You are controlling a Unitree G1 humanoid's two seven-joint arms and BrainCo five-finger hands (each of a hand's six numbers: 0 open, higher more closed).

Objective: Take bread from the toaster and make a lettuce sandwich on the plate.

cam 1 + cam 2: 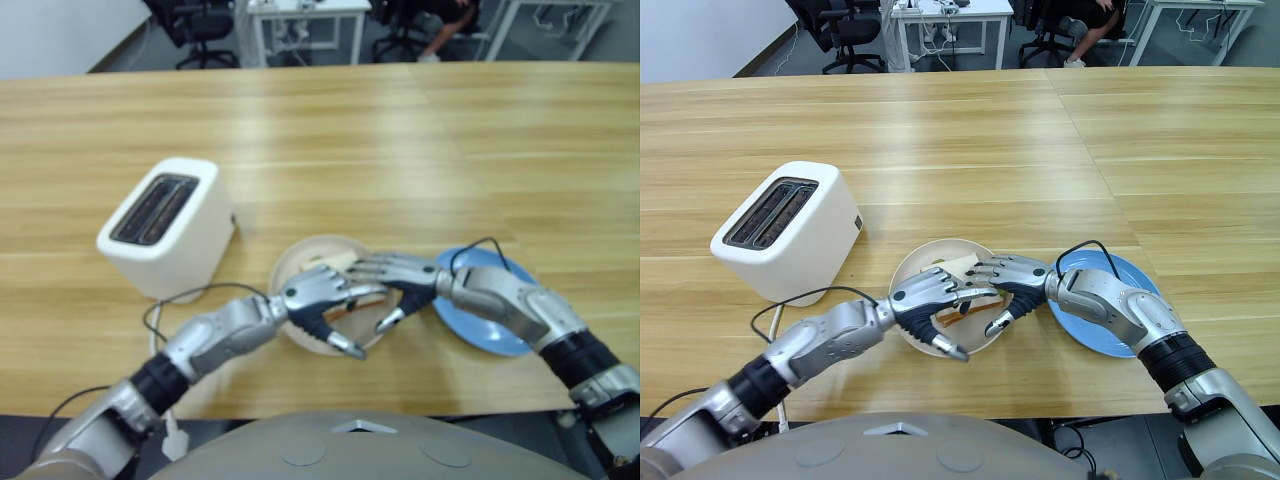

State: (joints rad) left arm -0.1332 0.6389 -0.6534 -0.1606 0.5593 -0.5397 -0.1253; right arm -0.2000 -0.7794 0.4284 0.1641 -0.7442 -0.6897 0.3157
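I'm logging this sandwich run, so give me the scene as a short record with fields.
toaster: white, on the table, robot's left side
cream plate: centre front, beside the toaster
bread slice: on the cream plate
left hand: above the bread slice
right hand: on the bread slice from the right
blue plate: right of the cream plate, under the right forearm

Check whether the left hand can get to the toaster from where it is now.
Probably yes. The left hand is over the beige plate at the bread, and the toaster stands just to its left with only a thin cable on the table between.
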